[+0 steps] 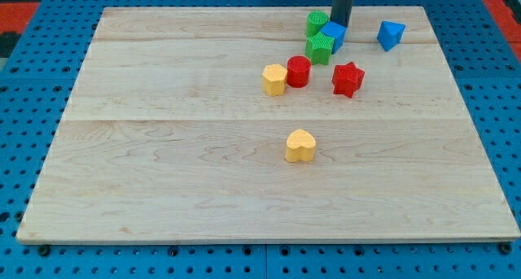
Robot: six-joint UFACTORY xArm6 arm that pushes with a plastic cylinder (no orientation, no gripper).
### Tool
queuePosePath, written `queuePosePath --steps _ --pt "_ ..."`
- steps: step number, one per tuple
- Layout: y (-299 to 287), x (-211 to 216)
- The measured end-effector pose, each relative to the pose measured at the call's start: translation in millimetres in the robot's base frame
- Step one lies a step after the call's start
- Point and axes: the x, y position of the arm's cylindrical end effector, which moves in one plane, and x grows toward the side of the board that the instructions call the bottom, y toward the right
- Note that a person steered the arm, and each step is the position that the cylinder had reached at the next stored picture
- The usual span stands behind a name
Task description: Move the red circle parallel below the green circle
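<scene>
- Our rod comes down from the view's top; our tip [339, 25] sits at the top edge of the blue cube [334, 35], touching or nearly so.
- We carry no tool, only this rod, so nothing is grasped or clenched.
- The red circle [299, 71] stands on the counter [163, 165], touching the yellow hexagon [274, 79] on its left.
- One green block [317, 23] lies left of our tip; this green one is the circle.
- A second green block [321, 48] sits just below the cube, up and right of the red circle.
- The red star [348, 78] lies right of the red circle, apart from it.
- A blue block [391, 35] rests alone to the view's right.
- The yellow heart [300, 146] lies well below the cluster.
</scene>
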Motion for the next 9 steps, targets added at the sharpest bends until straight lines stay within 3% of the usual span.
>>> queuePosePath --steps 3,4,5,6,8,9 --pt "-103.0 22.6" --pt "-90.2 24.4" --pt "-85.2 57.6" --pt "-97.4 117.3" --pt "-169.8 230.6" --pt "-134.5 229.7"
